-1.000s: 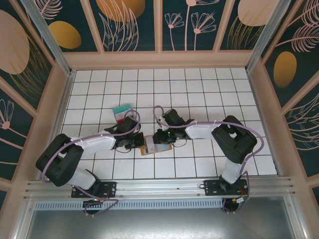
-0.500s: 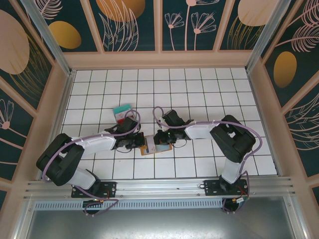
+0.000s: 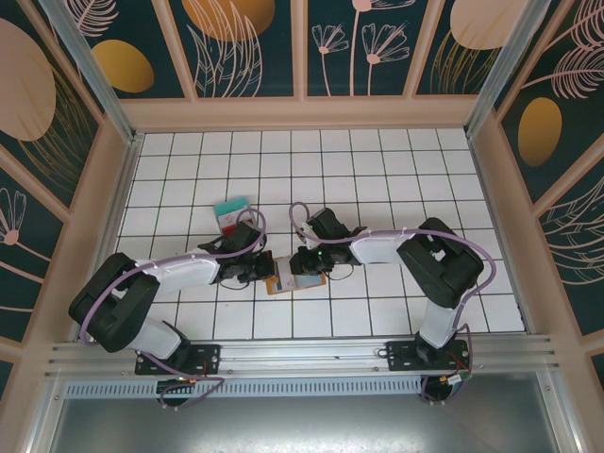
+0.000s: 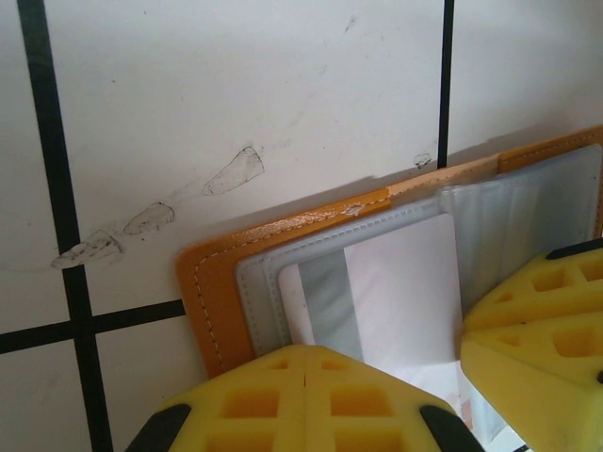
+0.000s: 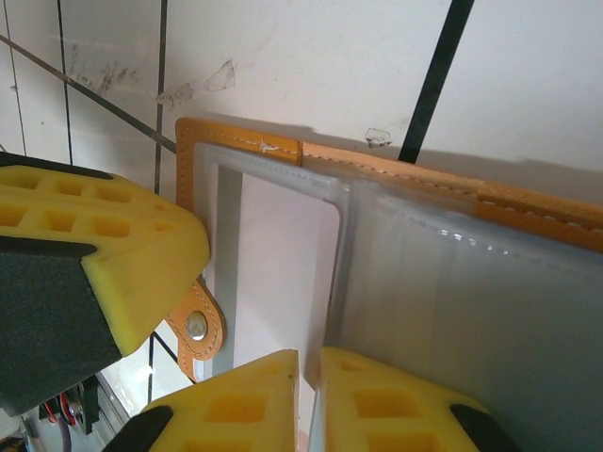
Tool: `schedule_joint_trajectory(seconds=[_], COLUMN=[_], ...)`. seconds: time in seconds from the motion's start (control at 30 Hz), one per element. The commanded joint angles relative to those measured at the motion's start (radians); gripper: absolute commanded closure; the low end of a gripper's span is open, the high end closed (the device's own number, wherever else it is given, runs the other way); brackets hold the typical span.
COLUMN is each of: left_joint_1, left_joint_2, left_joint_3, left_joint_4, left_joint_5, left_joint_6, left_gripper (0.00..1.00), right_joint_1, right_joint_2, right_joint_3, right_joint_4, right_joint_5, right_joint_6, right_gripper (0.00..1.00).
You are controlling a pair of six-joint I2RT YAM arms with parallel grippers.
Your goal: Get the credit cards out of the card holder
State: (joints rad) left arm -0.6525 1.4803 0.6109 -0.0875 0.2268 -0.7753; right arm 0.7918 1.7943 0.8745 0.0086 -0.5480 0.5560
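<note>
So the card holder (image 5: pixel 405 174) lies open and flat on the tiled table (image 3: pixel 377 170), sleeves up, right between the two arms. The left gripper (image 4: pixel 304 372) has its jaws almost together with the holder's edge between them, and it sits at the holder's left half; looks to me like it's pinning it down.

The right gripper (image 5: pixel 308 377) is the one that matters. Its jaws are closed down to a thin slit, right at the near edge of the pale card (image 5: pixel 283 273) tucked in the holder's left sleeve. Can't tell if the card edge is actually pinched or if it's only sleeve plastic. The card's long side edge lies at those fingertips, so I'd guess the pull has to go straight back along it, not sideways.

The tiles look smooth, so the holder would probably slide without that left pin. A loose card (image 3: pixel 231 212), maybe two together, lies, beyond the holder's left end. Plenty of open tile on the holder's right.
</note>
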Motion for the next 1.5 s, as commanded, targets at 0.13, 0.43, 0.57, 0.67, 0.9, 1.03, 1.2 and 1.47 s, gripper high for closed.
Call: schedule_joint_trajectory(seconds=[0.13, 0.43, 0.57, 0.67, 0.9, 1.03, 1.2, 1.47], left_joint_1=[-0.001, -0.002, -0.002, -0.002, -0.001, -0.001, -0.002, -0.002], left_joint_2=[0.024, 0.013, 0.011, 0.012, 0.005, -0.010, -0.020, -0.025], left_joint_3=[-0.013, -0.019, -0.020, -0.022, -0.022, -0.029, -0.042, -0.044], left_joint_4=[0.005, -0.006, -0.022, -0.024, -0.018, -0.010, 0.005, 0.011], left_joint_5=[0.023, -0.002, -0.015, -0.020, -0.011, -0.012, -0.009, -0.007], left_joint_6=[-0.005, 0.002, 0.011, 0.014, 0.008, 0.006, -0.004, -0.010], left_gripper=[0.97, 1.00, 1.00, 1.00, 1.00, 1.00, 1.00, 1.00], right_joint_1=[0.007, -0.010, -0.036, -0.047, -0.046, -0.027, -0.019, -0.012], right_joint_2=[0.025, -0.023, -0.065, -0.084, -0.087, -0.087, -0.064, -0.005], right_joint_3=[-0.003, -0.034, -0.072, -0.092, -0.089, -0.062, -0.031, -0.013], right_joint_4=[0.021, 0.011, 0.018, 0.016, 0.029, 0.033, 0.032, 0.021], right_joint_5=[-0.040, 0.008, 0.016, 0.016, -0.001, -0.002, -0.015, -0.029], right_joint_6=[-0.005, 0.007, 0.014, 0.013, 0.016, 0.019, 0.019, 0.015], right_gripper=[0.88, 1.00, 1.00, 1.00, 1.00, 0.91, 0.87, 0.82])
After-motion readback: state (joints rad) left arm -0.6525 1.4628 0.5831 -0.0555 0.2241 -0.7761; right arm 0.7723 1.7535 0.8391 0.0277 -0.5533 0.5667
